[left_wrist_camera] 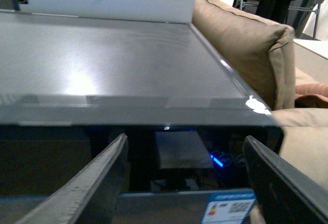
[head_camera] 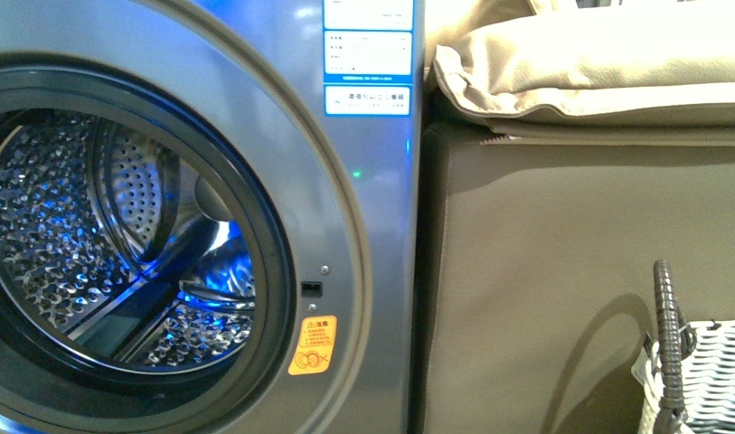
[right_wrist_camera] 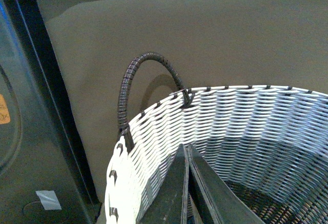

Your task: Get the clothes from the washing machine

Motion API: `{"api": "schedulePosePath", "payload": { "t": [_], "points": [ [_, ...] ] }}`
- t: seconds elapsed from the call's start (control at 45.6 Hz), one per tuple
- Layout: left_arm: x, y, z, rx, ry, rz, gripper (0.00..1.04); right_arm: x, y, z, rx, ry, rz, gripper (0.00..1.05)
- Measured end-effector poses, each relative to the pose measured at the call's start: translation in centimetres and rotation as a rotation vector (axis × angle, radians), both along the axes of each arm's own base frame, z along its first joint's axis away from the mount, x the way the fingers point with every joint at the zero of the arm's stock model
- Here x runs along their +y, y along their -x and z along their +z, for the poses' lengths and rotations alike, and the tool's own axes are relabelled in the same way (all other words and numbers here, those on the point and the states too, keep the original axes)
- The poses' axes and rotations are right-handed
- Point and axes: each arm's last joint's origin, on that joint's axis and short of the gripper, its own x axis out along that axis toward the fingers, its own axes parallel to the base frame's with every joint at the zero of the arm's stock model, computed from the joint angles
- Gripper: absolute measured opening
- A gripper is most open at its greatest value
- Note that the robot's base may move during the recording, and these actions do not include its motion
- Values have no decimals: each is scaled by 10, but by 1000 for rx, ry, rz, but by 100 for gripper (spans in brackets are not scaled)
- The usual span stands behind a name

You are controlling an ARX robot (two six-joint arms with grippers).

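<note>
The washer stands with its port open and the steel drum shows no clothes inside. The left gripper is spread wide above the washer's top. The right gripper is closed, empty, over the basket, beside the ottoman

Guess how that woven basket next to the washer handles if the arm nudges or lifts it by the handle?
The basket is probably light: open woven strips with no load visible inside, so a nudge would likely slide it. Its weave looks semi-rigid, likely flexing a bit rather than collapsing. The wrapped handle arches above the rim and seems stiff enough to hook, though lifting by that one side would probably tilt it.
</note>
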Motion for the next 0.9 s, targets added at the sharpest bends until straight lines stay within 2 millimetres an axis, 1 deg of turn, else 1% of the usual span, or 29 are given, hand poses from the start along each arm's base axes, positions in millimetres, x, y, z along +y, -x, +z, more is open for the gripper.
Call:
{"api": "schedulePosePath", "payload": {
  "t": [0.022,0.044,0.088,0.11,0.241,0.307,0.329,0.373,0.417,0.461,0.483,0.593,0.702,0.834,0.9],
  "points": [
    [12,9,-15,-17,4,8,61,0,0,0,0,0,0,2],
    [16,13,-22,-25,6,11,58,0,0,0,0,0,0,2],
    [33,25,-55,-34,4,41,47,0,0,0,0,0,0,2],
    [36,28,-68,-32,1,45,44,0,0,0,0,0,0,2],
    [51,39,-142,0,-27,38,22,0,0,0,0,0,0,2],
    [56,44,-171,8,-36,34,11,0,0,0,0,0,0,2],
    [57,45,-176,11,-38,33,10,0,0,0,0,0,0,2],
    [59,44,-196,31,-47,29,3,0,0,0,0,0,0,2],
    [60,43,-217,63,-62,16,4,0,0,0,0,0,0,2],
    [60,42,-232,84,-72,1,4,0,0,0,0,0,0,2],
    [62,43,-244,98,-76,-1,4,0,0,0,0,0,0,2],
    [73,48,-289,132,-81,48,4,0,0,0,0,0,0,2],
    [76,58,-311,118,-80,22,4,0,0,0,0,0,0,2],
    [81,66,-323,89,-74,24,4,0,0,0,0,0,-1,2],
    [83,67,-333,104,-76,34,4,0,0,0,0,0,0,2]
  ]
}}
